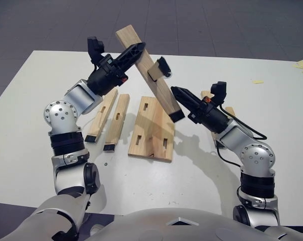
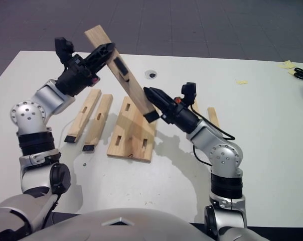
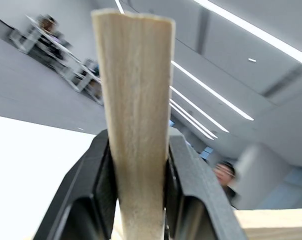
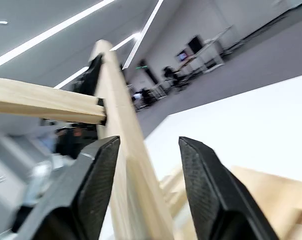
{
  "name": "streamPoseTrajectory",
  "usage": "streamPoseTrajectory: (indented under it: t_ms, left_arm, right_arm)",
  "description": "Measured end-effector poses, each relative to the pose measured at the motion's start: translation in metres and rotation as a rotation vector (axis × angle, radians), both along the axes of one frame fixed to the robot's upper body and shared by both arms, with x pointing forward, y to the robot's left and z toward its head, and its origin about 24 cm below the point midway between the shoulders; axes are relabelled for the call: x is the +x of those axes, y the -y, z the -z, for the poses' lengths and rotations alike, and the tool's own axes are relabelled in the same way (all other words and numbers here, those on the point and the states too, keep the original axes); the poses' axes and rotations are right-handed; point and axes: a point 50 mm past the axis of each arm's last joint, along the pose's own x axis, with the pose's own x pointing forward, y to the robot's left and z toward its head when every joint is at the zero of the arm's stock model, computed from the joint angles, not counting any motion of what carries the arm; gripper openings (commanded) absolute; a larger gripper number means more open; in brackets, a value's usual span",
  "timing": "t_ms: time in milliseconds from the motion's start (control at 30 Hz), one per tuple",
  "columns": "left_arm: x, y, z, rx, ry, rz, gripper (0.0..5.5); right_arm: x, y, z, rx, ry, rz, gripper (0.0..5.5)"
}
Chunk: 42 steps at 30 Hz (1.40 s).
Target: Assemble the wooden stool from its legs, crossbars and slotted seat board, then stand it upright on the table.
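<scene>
- Because the next joint needs the leg's foot end free, my left gripper is clamped on the upper part of one wooden leg. It holds the leg aloft and tilted, top end away from me and black-capped foot down over the seat board.
- Left wrist view confirms the hold: both fingers press flat against opposite faces of the wood, with no gap.
- A crossbar stands out sideways from the held leg, seated in its slot. I judge my right gripper has just let go of this sub-assembly and is drawing away.
- My right gripper is at the lower part of the leg with its fingers spread apart. The leg passes between them, close to one finger, but nothing is gripped.
- The seat board lies flat on the table, slots up, directly below the capped foot.
- Two more legs lie side by side just left of the board, under my left forearm.
- Further wooden pieces lie behind my right arm, partly hidden; their kind cannot be confirmed.
- Obstructions, as I judge them: the projecting crossbar could foul my right fingers as they draw away. My right forearm covers the parts behind it, and a round hole in the table lies beyond the board.
</scene>
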Motion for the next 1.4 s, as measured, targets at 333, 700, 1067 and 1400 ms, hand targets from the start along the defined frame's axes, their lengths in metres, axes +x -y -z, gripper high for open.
streamPoseTrajectory:
  t_ms: [333, 700, 1067, 1400]
  left_arm:
    - [-0.015, -0.045, -0.044, 0.255, 0.239, -0.426, 1.02]
    - [-0.019, -0.025, -0.009, 0.740, 0.376, -0.342, 1.02]
    - [-0.005, -0.037, -0.041, 0.478, 0.349, -0.407, 1.02]
    - [-0.062, -0.054, -0.016, 0.293, 0.031, -0.391, 1.02]
  right_arm:
    - [-0.044, 0.033, 0.043, -0.822, 0.073, -0.185, 4.34]
    - [-0.049, -0.019, 0.063, -0.925, 0.240, -0.449, 5.40]
    - [-0.005, -0.064, 0.062, -0.802, 0.332, -0.187, 5.40]
    - [-0.034, 0.013, 0.047, -0.641, 0.169, 0.129, 5.40]
